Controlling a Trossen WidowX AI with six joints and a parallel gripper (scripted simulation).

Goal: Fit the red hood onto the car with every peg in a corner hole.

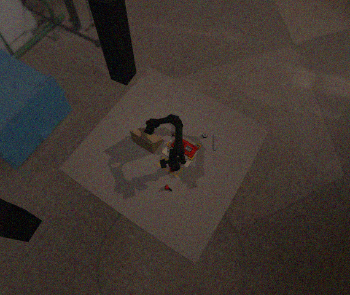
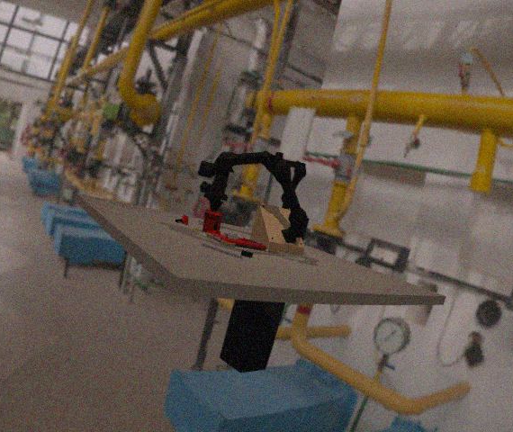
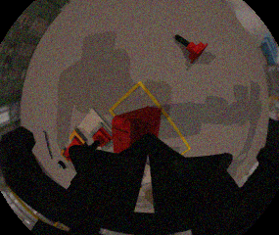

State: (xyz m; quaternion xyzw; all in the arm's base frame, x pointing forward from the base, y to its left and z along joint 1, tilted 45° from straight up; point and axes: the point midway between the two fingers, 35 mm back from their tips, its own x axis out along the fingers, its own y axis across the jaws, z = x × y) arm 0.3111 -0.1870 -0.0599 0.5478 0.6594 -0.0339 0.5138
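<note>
The red chassis (image 1: pixel 183 143) (image 2: pixel 249 243) lies in its jig, with yellow at the corners and the grey engine block (image 1: pixel 188 148) in its middle. The pegs are too small to make out. A boxy red shell, which I take for the hood (image 2: pixel 211 223) (image 3: pixel 136 126), stands on the table inside a yellow outline (image 3: pixel 175 128). My gripper (image 2: pixel 213 209) (image 3: pixel 149 137) is shut and holds nothing that shows. It is just above the shell; whether the tips touch it I cannot tell. In the top view the arm covers most of the shell.
A wooden wedge-shaped block (image 1: pixel 146 141) (image 2: pixel 271 225) stands beside the arm's base. A small red part with a black end (image 1: pixel 167 187) (image 3: pixel 195 49) lies beyond the outline. A thin grey rod (image 1: pixel 213 142) and a small round part (image 1: pixel 204 134) lie beyond the chassis.
</note>
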